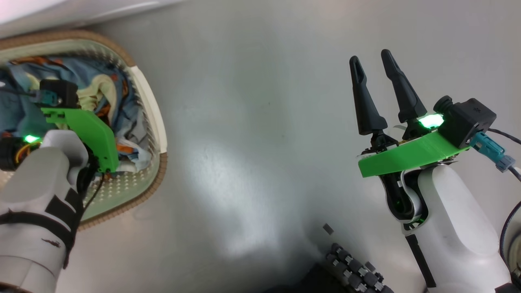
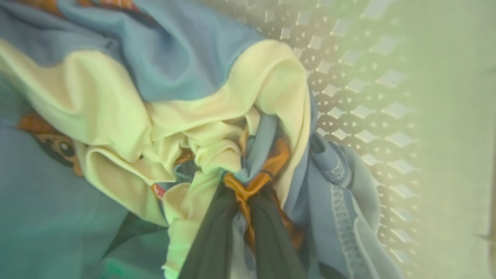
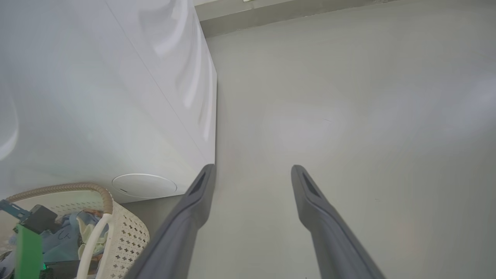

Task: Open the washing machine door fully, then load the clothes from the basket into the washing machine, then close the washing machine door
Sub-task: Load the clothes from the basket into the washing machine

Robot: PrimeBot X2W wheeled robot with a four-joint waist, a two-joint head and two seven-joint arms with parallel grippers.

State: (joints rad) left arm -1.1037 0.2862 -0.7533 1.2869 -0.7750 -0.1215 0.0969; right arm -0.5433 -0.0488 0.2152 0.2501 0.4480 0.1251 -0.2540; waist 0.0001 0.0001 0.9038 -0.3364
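The basket (image 1: 160,171), cream with a brown rim, sits on the floor at the left and holds the clothes (image 1: 122,97), blue, cream and orange. My left arm reaches down into it. In the left wrist view my left gripper (image 2: 248,195) is shut on a bunch of cream, blue and orange clothes (image 2: 174,116), close to the basket's perforated wall (image 2: 348,97). My right gripper (image 1: 370,56) hangs open and empty over bare floor at the right, also in its own view (image 3: 252,167). The white washing machine (image 3: 97,97) stands behind the basket (image 3: 128,232). The washing machine door is out of view.
Grey floor (image 1: 252,122) spreads between the basket and my right arm. A ribbed dark part of my base (image 1: 354,268) shows at the bottom, with a small dark scrap (image 1: 328,229) on the floor beside it. The machine's right corner (image 3: 213,116) meets open floor.
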